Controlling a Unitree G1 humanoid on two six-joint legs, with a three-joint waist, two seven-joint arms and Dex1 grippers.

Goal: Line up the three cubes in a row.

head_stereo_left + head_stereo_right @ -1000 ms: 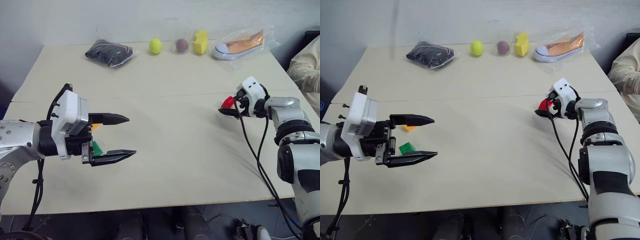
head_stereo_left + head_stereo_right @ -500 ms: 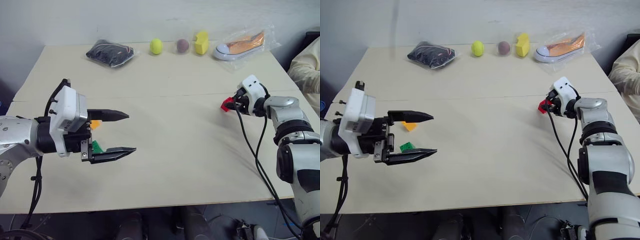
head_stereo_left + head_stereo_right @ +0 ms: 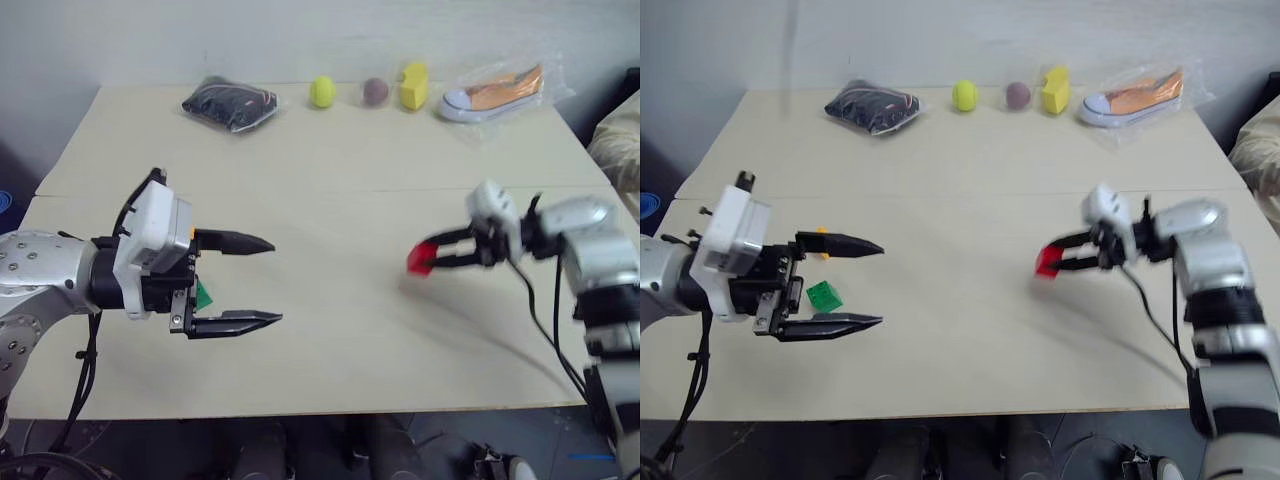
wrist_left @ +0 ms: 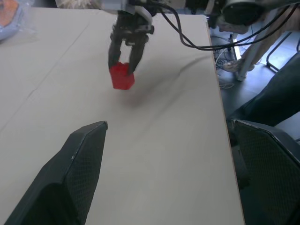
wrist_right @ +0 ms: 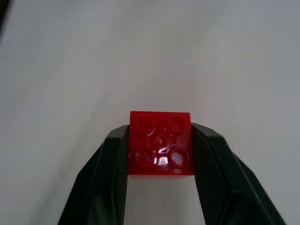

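Note:
The red cube (image 5: 161, 143) sits clamped between the fingers of my right gripper (image 3: 428, 255), which is shut on it and holds it just above the table right of centre. It also shows as the red cube (image 4: 122, 76) in the left wrist view. My left gripper (image 3: 880, 284) hovers open over the table's left side, pointing right. The green cube (image 3: 824, 296) lies on the table between its two fingers, near their base. The orange-yellow cube (image 3: 821, 233) peeks out just behind the upper finger.
Along the table's far edge lie a black bag (image 3: 228, 103), a yellow-green ball (image 3: 322, 92), a brownish ball (image 3: 375, 91), a yellow foam block (image 3: 413, 86) and a bagged shoe (image 3: 495, 92). A person's sleeve (image 3: 622, 140) is at the right edge.
My right gripper closed on the red cube and carried it leftward, toward the table's middle and nearer to me. The left gripper has stayed about where it was, open.

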